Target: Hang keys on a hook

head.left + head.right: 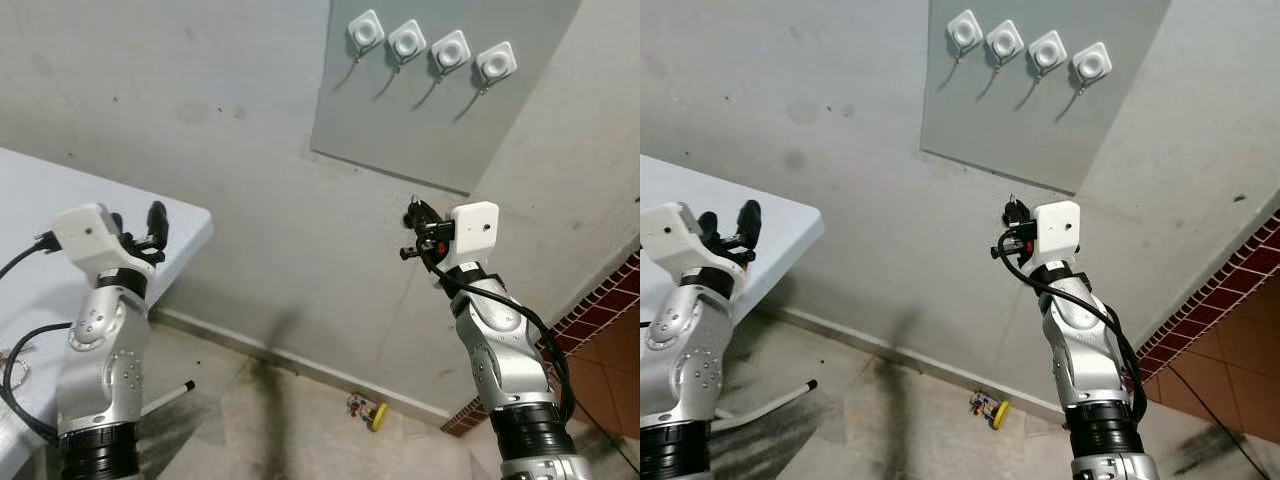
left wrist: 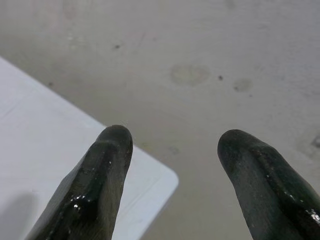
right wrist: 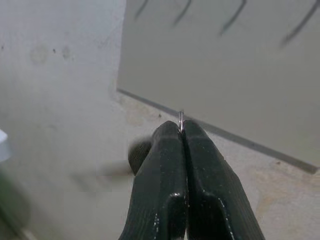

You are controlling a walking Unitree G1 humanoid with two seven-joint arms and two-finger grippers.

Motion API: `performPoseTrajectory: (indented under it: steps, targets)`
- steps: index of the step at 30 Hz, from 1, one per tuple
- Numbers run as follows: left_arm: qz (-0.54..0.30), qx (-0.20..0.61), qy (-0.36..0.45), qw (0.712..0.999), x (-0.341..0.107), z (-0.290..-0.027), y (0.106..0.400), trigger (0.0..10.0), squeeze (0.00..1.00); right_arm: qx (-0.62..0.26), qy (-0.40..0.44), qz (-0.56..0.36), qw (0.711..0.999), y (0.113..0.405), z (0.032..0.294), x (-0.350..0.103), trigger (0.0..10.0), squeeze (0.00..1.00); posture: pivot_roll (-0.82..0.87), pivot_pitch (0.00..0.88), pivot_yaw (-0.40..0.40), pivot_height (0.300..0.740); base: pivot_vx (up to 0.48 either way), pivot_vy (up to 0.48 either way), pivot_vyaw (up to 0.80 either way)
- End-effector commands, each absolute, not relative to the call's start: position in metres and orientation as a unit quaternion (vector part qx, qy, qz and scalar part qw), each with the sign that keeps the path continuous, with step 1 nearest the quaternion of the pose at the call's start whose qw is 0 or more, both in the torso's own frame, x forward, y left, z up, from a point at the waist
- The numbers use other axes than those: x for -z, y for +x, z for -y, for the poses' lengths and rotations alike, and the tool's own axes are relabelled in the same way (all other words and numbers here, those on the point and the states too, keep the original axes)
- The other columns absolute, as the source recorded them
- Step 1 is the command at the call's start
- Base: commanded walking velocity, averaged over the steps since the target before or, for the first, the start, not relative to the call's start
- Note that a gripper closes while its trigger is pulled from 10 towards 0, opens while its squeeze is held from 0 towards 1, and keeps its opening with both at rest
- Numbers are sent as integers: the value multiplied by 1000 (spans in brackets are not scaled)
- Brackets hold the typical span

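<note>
- Right gripper (image 1: 412, 213) is raised below the grey wall panel (image 1: 420, 120), fingers pressed together on a thin metal ring (image 3: 180, 120).
- A colourful thing with a yellow disc lies on the floor by the wall's foot.
- Left gripper (image 1: 140, 228) hangs spread over the white table (image 1: 180, 225) corner.
- Four hooks (image 1: 430, 48) line the panel's top.

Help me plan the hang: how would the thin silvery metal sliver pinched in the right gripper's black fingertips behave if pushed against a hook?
The thin silvery metal sliver stands straight out of the shut right gripper, so it is probably stiff, not floppy. Only its tip shows between smooth glossy fingers, so a push might make it slip.
</note>
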State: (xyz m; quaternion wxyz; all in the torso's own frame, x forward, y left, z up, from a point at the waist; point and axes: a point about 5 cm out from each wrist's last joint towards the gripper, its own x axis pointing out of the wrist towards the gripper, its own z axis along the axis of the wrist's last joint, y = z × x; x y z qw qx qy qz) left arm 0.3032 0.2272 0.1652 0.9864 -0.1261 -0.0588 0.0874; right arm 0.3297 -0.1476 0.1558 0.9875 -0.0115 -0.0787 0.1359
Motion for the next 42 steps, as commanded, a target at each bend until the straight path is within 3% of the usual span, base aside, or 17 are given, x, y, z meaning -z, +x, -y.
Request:
performPoseTrajectory:
  steps: [1, 19, 42]
  targets:
    - [55, -75, -119, 989, -168, -219, 307, 10000, 0, -130, -14, 87, 988, 330, 151, -162, 10000, 0, -188, 68, -105, 740, 0, 0, 0]
    - [64, -70, -124, 988, -171, -217, 306, 10000, 0, -135, -13, 86, 987, 328, 151, -161, 10000, 0, -189, 74, -101, 740, 0, 0, 0]
    - [70, -69, -122, 988, -173, -219, 306, 10000, 0, -143, -7, 87, 986, 328, 147, -162, 10000, 0, -182, 71, -101, 740, 0, 345, 0]
